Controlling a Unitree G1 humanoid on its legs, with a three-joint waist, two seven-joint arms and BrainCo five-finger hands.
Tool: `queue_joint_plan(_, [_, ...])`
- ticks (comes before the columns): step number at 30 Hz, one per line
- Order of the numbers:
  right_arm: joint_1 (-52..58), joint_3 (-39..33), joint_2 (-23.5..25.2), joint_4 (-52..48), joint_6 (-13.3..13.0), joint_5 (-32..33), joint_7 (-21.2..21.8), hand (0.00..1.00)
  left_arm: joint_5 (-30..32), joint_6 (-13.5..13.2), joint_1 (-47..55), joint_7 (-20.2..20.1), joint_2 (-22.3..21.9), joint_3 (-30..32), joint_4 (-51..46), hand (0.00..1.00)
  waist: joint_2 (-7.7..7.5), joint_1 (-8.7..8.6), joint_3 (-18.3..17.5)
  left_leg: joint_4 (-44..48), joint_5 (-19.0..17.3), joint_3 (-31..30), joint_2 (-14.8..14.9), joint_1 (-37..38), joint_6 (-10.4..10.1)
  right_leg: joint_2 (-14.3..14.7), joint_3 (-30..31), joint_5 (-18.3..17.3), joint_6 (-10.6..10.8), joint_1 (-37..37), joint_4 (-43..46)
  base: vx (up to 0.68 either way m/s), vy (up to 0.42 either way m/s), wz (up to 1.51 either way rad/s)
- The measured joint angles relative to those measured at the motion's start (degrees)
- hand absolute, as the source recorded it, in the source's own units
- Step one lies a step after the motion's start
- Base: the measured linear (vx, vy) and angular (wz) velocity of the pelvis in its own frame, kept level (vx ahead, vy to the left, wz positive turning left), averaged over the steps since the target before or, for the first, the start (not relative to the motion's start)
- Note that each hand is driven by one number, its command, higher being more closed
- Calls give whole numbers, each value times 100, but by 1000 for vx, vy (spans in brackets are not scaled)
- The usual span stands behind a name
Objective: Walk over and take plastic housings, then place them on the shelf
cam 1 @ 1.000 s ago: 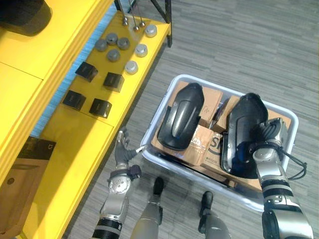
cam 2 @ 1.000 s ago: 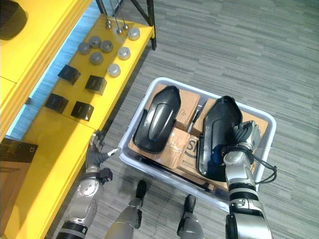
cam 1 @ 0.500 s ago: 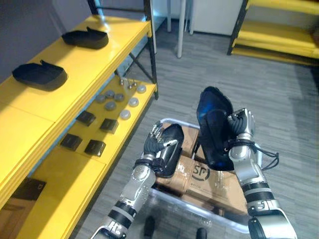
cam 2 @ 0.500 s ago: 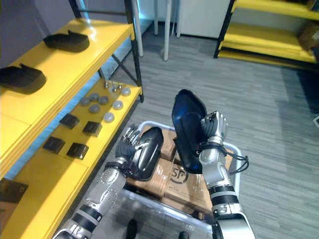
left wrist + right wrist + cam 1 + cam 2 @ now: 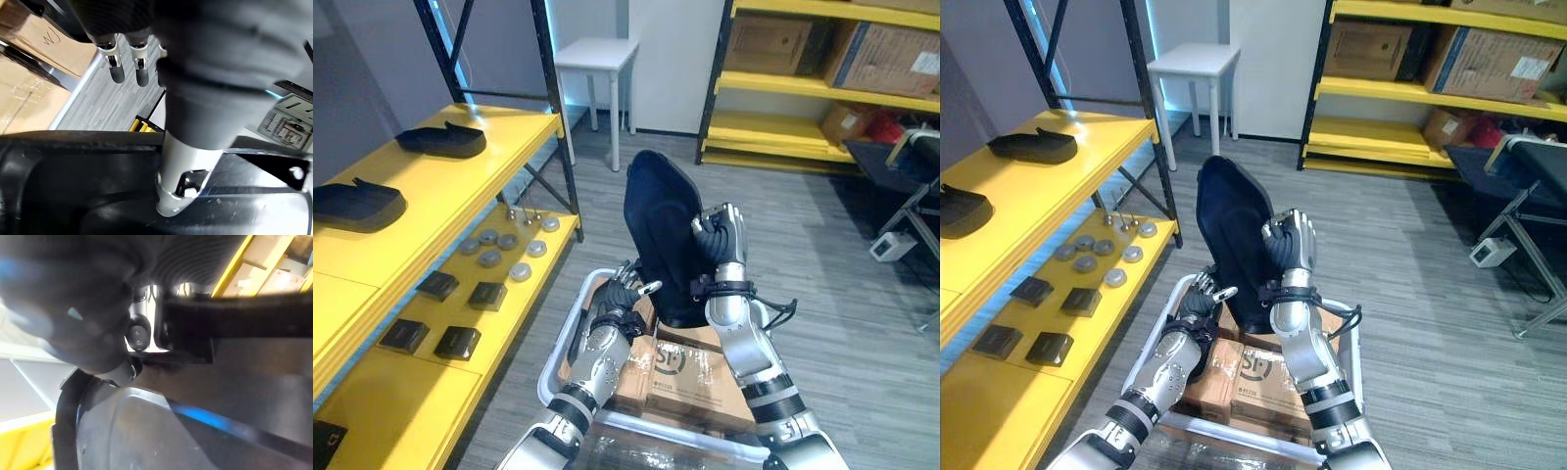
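Grey floor (image 5: 822,294) and a yellow shelf (image 5: 460,186) bearing 2 black housings (image 5: 440,140) frame the head view, where my right hand (image 5: 720,245) is clenched round the edge of an upright plastic housing (image 5: 658,230) held above the bin (image 5: 551,372) of cardboard boxes (image 5: 671,367), my left hand (image 5: 619,297) low by the bin's rim. My left wrist view shows the same housing (image 5: 73,191) right by that hand, though whether I grip it I cannot tell. My right wrist view shows the held housing's dark shell close against my palm.
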Motion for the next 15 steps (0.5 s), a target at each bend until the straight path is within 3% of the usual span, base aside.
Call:
queue_joint_plan(3, [354, 376, 51, -85, -190, 227, -28, 100, -270, -175, 19, 21, -137, 24, -104, 0, -8, 4, -98, -1, -24, 73, 44, 90, -34, 52, 67, 91, -20, 135, -187, -8, -2, -11])
queue_joint_plan(4, [458, 380, 44, -164, -293, 296, -45, 100, -279, -237, 40, 43, -141, 40, -153, 100, -14, -5, -123, -1, -28, 73, 71, 93, -39, 65, 66, 113, -31, 156, -235, -16, -1, -5])
queue_joint_plan(9, [734, 415, -28, -365, -567, 606, -49, 100, -81, -619, 40, 498, -141, 129, -328, 100, -33, -10, -195, 0, -35, 70, 76, 110, -60, 92, 53, 142, -47, 216, -307, -2, 2, 0])
queue_joint_plan(15, [763, 511, -295, -316, -671, 1064, -47, 100, 715, -671, 186, 630, -113, 193, -627, 100, -89, -5, -241, 0, -43, 80, 75, 169, -69, 94, 58, 144, -47, 289, -344, 0, 0, 0])
